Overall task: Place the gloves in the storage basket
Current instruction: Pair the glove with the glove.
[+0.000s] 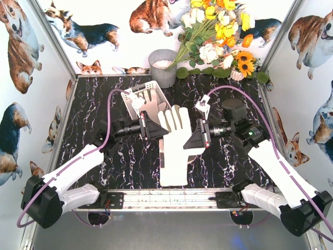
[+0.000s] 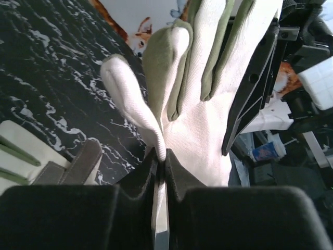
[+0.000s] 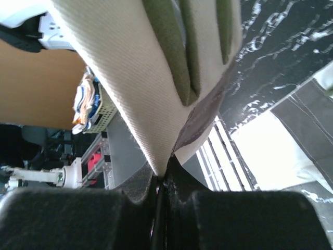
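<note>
The black marbled table [image 1: 104, 156] spreads beneath both pincers. Between them hangs the held glove [image 1: 174, 122], fingers pointing away. The left pincer [image 1: 154, 127] is clamped on its little-finger edge, and the right pincer [image 1: 193, 138] is closed on the opposite edge. A second glove [image 1: 174, 169] lies flat just below them. The storage basket [image 1: 151, 86] sits just beyond the left pincer, with a third glove [image 1: 148, 97] inside.

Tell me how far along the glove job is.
Done: a first glove seems to lie in the basket. In hand: the left gripper and right gripper are both shut on a second glove, held up between them near the basket. Left: drop it in, then fetch the third glove lying flat on the table below.
</note>
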